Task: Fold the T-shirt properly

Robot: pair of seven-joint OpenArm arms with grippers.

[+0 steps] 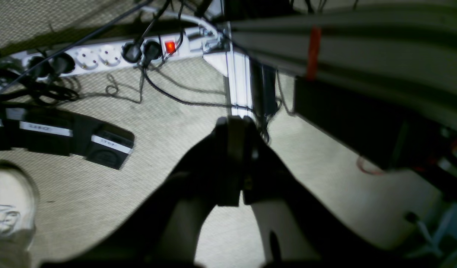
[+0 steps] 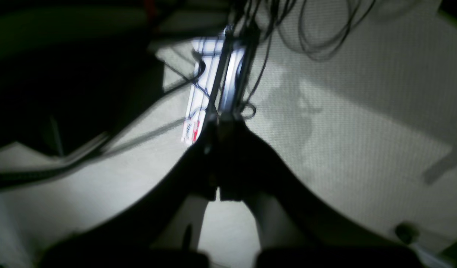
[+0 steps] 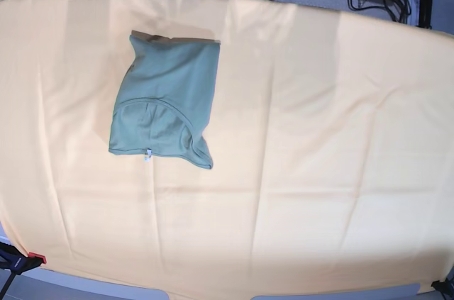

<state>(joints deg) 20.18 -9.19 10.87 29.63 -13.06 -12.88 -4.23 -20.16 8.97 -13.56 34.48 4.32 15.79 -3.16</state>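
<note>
One yellow cloth (image 3: 319, 137) covers the table, creased in a grid. On its far left lies the T-shirt (image 3: 167, 98), folded into a compact block, white tag at the near edge. Both the left gripper (image 1: 235, 124) and right gripper (image 2: 222, 121) hang over carpet, jaws together and empty. A power strip (image 1: 101, 56) lies beyond the table's far edge.

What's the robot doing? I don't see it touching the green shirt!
Right now nothing is handling the T-shirt. It lies folded into a small bundle on the pale orange-yellow cloth, toward the left in the base view. Neither arm shows over the table. Both wrist cameras look at the floor, and the left tool and right tool look shut and hold nothing.
</note>
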